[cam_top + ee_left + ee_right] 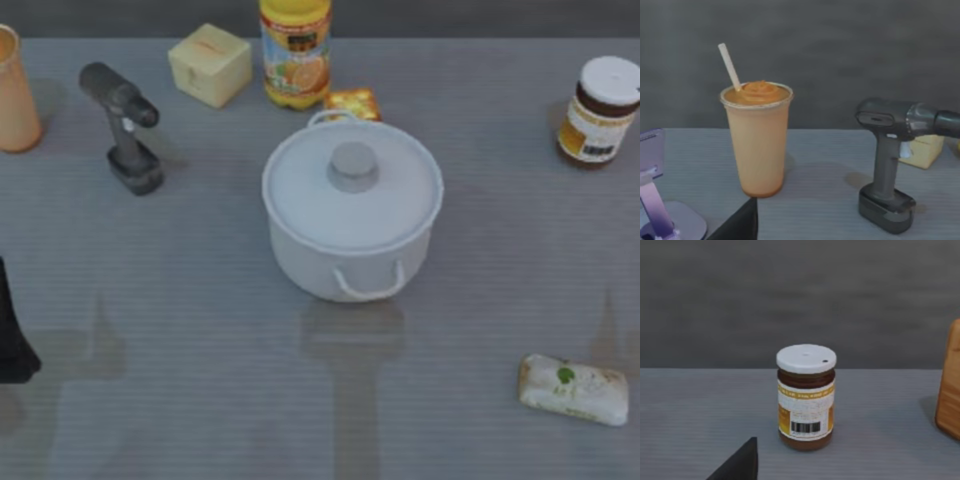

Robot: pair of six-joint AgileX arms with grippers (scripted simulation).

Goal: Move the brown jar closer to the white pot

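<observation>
The brown jar (598, 110), with a white lid and a yellow-and-white label, stands upright at the table's far right, well apart from the white pot (352, 205) in the middle. The pot has its lid on, with a grey knob. In the right wrist view the jar (806, 397) stands ahead of my right gripper (742, 465), untouched; only a dark tip of that gripper shows. My right arm is outside the top view. My left arm (12, 345) sits at the left edge, and a dark tip of its gripper (742, 225) shows near the orange cup.
Behind the pot stand an orange juice bottle (295, 50), a small orange packet (352, 102) and a pale yellow block (209, 63). A grey drill (122, 125) and an orange drink cup (15, 90) are at the left. A white bar (573, 388) lies front right.
</observation>
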